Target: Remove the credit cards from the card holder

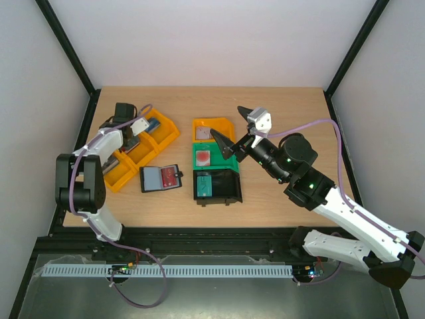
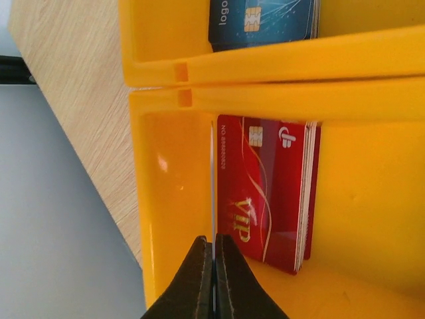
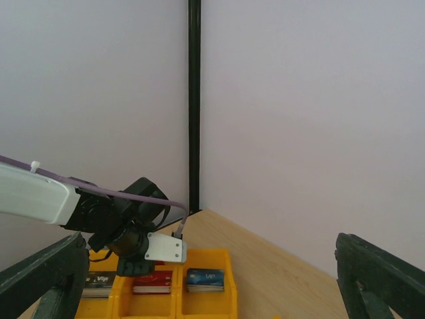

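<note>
The black card holder (image 1: 151,180) lies open on the table, showing blue-grey lining and a red credit card (image 1: 170,177) on its right half. My left gripper (image 2: 214,238) is shut on a thin card (image 2: 214,179) seen edge-on, held upright inside a yellow bin (image 2: 372,199). Beside it in that bin lies a stack of red credit cards (image 2: 265,199). From above, the left gripper (image 1: 131,141) is down over the yellow bins. My right gripper (image 1: 234,127) hangs open and empty above the middle bins, its fingers (image 3: 378,272) wide apart.
A row of yellow bins (image 1: 156,139) stands at the left, one holding blue cards (image 2: 262,20). In the middle stand a yellow bin (image 1: 214,123), a green bin (image 1: 222,158) and a black bin (image 1: 226,187), each holding a card. Black frame posts flank the table.
</note>
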### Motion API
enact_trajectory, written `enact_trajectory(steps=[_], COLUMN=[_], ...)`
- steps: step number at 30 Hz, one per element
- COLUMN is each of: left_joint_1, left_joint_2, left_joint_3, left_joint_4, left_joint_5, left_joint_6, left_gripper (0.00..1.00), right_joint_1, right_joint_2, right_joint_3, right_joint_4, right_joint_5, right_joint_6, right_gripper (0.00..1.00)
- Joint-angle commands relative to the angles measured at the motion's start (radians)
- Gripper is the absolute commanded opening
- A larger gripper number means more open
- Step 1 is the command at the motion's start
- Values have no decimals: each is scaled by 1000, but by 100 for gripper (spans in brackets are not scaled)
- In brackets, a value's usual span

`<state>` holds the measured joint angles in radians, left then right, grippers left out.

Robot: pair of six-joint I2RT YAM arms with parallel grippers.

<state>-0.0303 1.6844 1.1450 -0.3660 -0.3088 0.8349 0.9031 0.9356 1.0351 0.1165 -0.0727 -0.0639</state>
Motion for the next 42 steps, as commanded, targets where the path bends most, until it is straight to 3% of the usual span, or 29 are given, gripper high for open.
enact_trajectory(steps=[1,14,15,18,19,29,33,38,42], left_joint_1=[6,6,6,6,6,9,9,9,9], left_joint_2=[48,48,50,49,44,4,-22,-113,-237], left_joint_3=[54,-48,-47,-45,-45,-10,38,143,131], left_joint_4=[20,152,141,112,108,78,7,-193,-252], left_joint_5=[43,9,14,31,34,76,165,485,633], left_joint_6=[-58,41,41,35,34,13,-32,-138,-272], left_gripper=[2,2,5,30,33,42,42,45,48], right_joint_1=[-4,-3,-4,-3,-4,-3,-3,-3,-3], right_joint_2=[-10,-28,-26,-28,-29,-36,-39,-20,14], right_joint_3=[32,28,27,27,26,21,20,24,28], right_joint_4=[-5,-10,-9,-6,-7,-12,-11,-18,-29], right_joint_5=[-8,-5,-7,-12,-13,-12,-13,-10,-39], right_joint_6=[-5,-5,-6,-1,-1,2,6,36,52], right_gripper=[99,99,99,99,99,99,99,99,99])
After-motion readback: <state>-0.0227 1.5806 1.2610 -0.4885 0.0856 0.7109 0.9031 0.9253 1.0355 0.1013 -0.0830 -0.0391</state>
